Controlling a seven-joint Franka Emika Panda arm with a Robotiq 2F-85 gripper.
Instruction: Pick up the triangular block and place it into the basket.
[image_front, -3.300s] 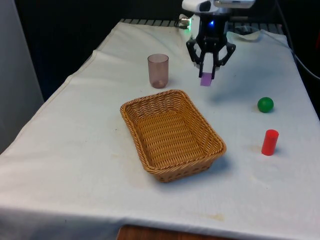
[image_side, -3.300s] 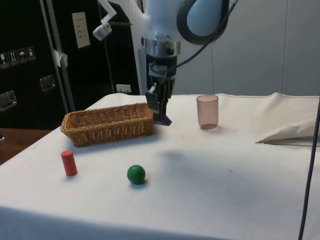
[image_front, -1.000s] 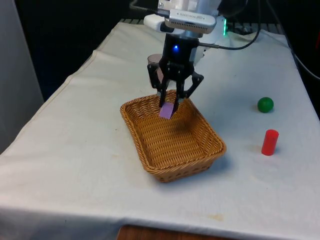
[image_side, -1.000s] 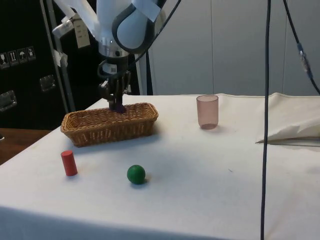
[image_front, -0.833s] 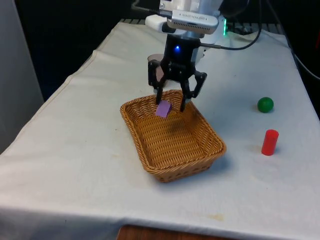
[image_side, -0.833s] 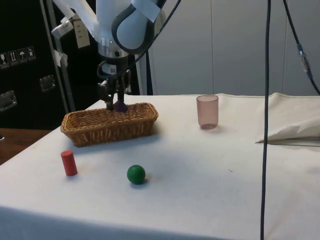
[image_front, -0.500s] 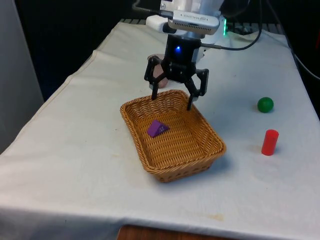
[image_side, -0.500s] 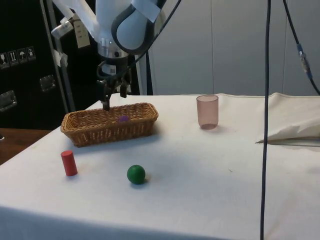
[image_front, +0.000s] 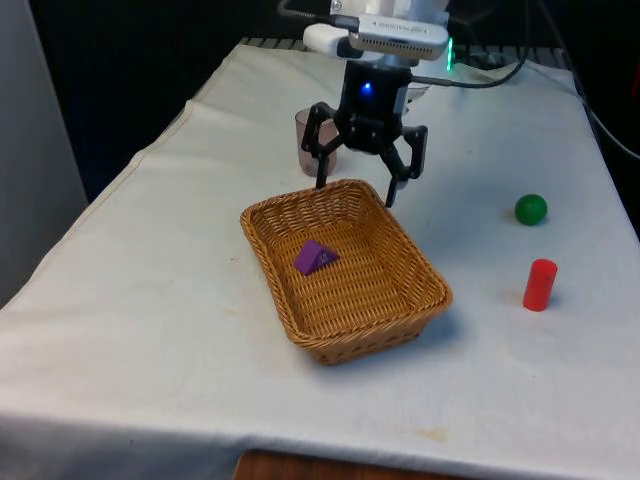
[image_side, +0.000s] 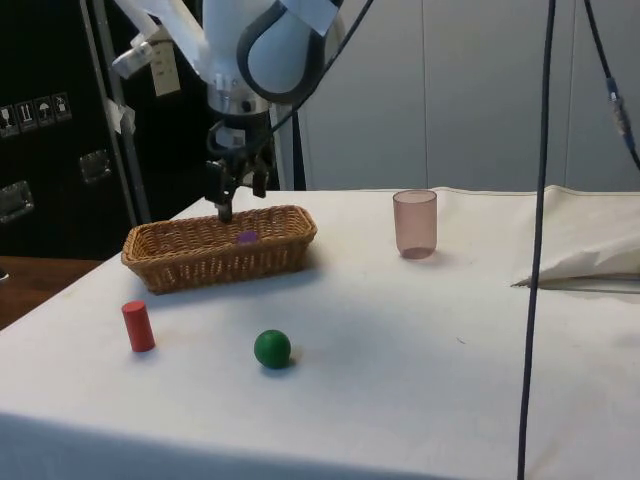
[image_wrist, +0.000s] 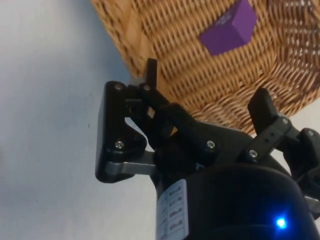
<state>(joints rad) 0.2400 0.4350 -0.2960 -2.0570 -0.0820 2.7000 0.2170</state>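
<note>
One purple triangular block (image_front: 313, 257) lies inside the wicker basket (image_front: 420, 315), toward its far end, while the gripper (image_front: 354, 193), fingers spread and empty, hangs above the basket, the block below.

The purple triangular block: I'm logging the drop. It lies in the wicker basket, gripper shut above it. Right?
Not quite: the gripper is open, fingers spread, as the front view shows. The purple triangular block does lie in the wicker basket.
</note>
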